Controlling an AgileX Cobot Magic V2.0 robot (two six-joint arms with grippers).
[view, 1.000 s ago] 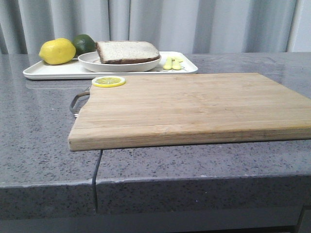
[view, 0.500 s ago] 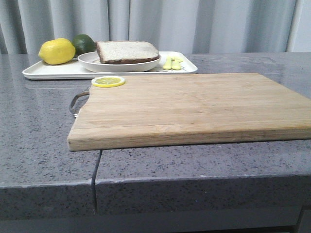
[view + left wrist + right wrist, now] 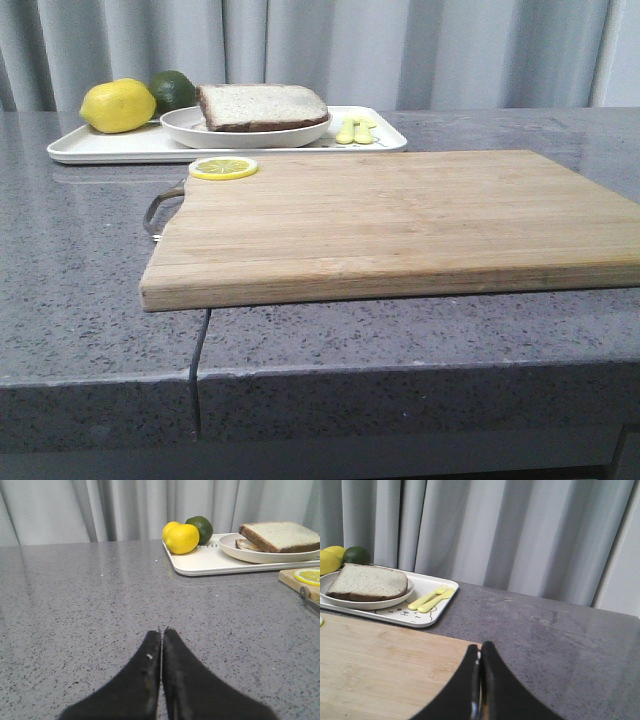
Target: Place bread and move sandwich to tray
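The sandwich (image 3: 262, 105), topped by the thick pale bread slice with a dark crust, lies in a round white plate (image 3: 190, 128) on the long white tray (image 3: 110, 146) at the back left. It also shows in the left wrist view (image 3: 280, 536) and the right wrist view (image 3: 367, 582). No egg shows. My left gripper (image 3: 162, 629) is shut and empty over bare counter, well short of the tray (image 3: 200, 565). My right gripper (image 3: 480, 645) is shut and empty over the far right corner of the wooden cutting board (image 3: 375, 670). Neither gripper shows in the front view.
A yellow lemon (image 3: 118, 105) and a green lime (image 3: 173, 90) sit on the tray's left end, small yellow cutlery (image 3: 355, 130) on its right end. A lemon slice (image 3: 223, 168) lies on the cutting board (image 3: 400, 220), which is set back from the grey stone counter's (image 3: 70, 260) front edge.
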